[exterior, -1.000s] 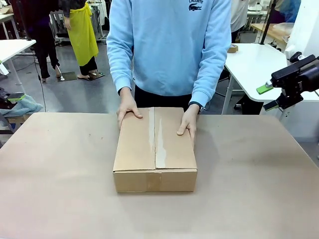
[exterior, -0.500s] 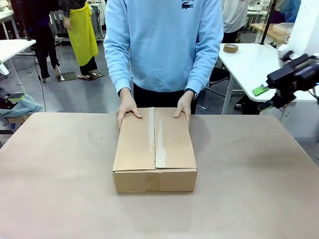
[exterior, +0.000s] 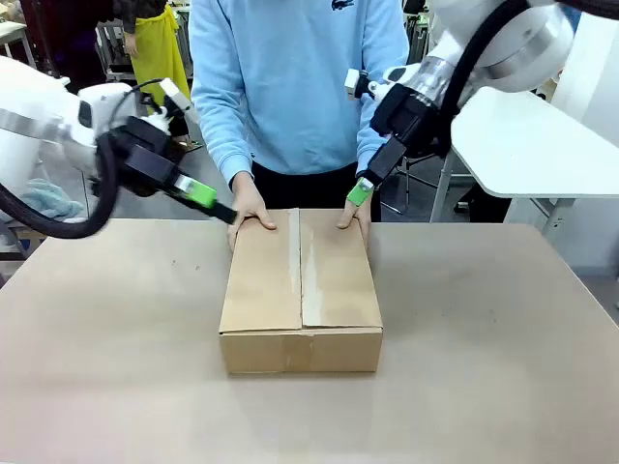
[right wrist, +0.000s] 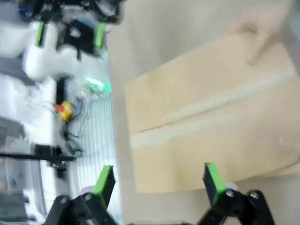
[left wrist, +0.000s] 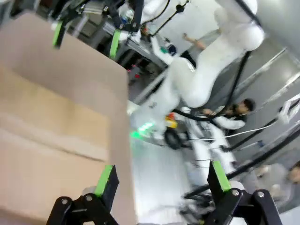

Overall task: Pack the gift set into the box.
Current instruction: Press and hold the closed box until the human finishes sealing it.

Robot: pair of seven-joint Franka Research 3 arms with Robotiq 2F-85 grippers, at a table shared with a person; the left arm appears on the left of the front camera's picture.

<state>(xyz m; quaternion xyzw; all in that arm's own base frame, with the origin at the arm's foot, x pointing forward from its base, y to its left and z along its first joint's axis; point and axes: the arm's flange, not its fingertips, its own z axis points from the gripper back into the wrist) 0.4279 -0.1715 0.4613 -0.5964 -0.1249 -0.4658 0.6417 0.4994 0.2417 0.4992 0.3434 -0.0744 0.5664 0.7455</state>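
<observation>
Both arms have swung in above the far end of the closed box [exterior: 300, 290], which sits mid-way across the table [exterior: 503, 338]. Left gripper [exterior: 211, 199] and right gripper [exterior: 362, 190] hang wide apart and empty, near the person's hands [exterior: 250, 208] resting on the box's far corners.

Both arms extended toward middle, wrists angled down; left pincer [left wrist: 161, 173] fingers spread wide, right pincer [right wrist: 158, 171] likewise.

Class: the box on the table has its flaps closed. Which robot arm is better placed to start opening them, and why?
Probably the right. The right gripper is open and faces the box top, with the seam straight ahead. The left gripper, also open, points past the box's side.
</observation>
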